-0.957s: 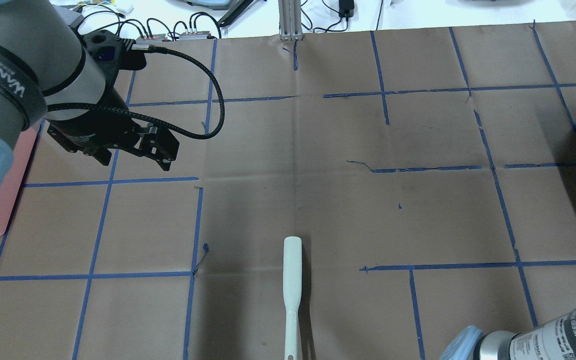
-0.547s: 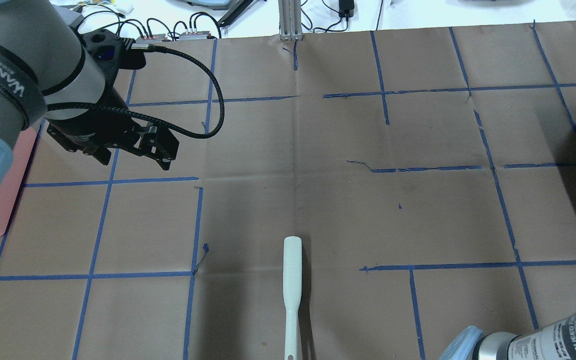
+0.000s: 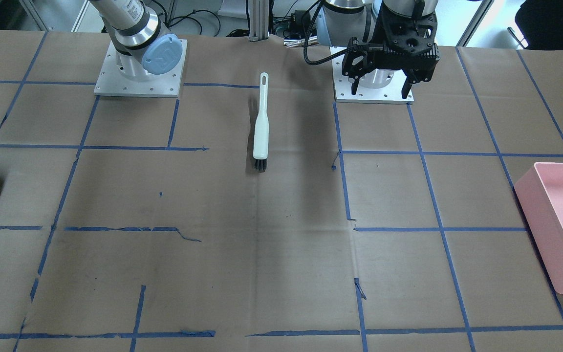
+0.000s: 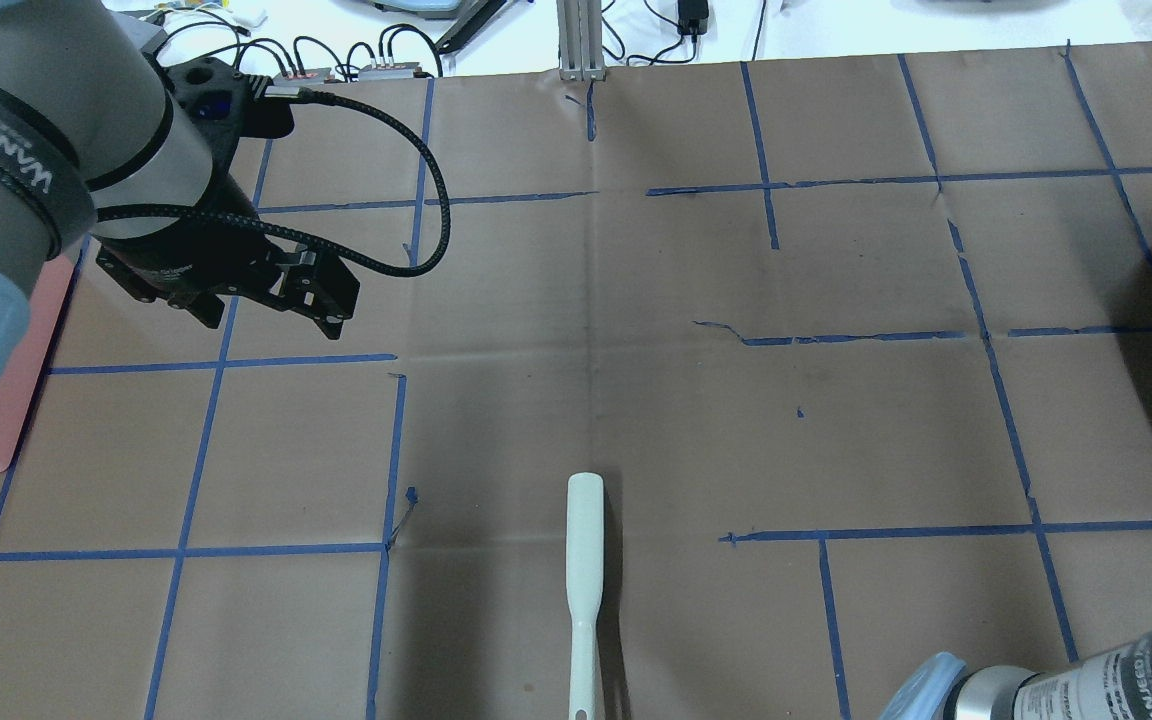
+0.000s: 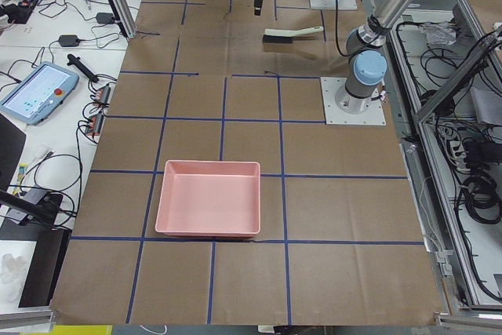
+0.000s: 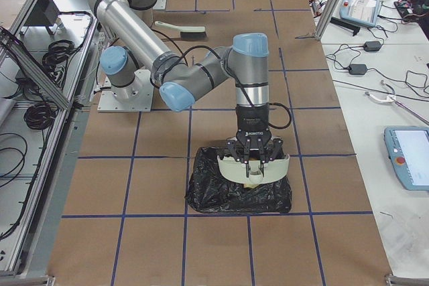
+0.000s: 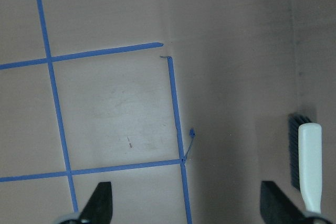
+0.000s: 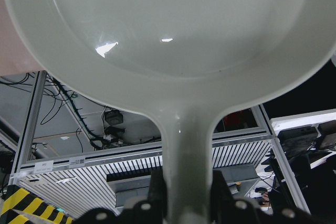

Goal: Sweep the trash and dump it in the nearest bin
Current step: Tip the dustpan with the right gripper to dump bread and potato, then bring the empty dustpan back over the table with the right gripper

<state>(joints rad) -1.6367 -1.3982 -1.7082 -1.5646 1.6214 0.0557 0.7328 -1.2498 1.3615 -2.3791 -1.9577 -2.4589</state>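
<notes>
Exterior right shows the right gripper point(image 6: 253, 157) clamped on the handle of a pale dustpan point(image 6: 255, 168), which hangs handle-up just over a black bag point(image 6: 214, 195) toward the right end of the table point(image 3: 262, 274). The pan hides the bag's mouth, so the trash cannot be made out. The left gripper point(image 3: 382, 92) hovers above the middle of the table's depth, fingers spread wide with nothing between them. A white brush point(image 3: 261, 124) lies flat near the robot-side edge, midway along. A pink tray point(image 5: 205, 233) sits toward the left end
</notes>
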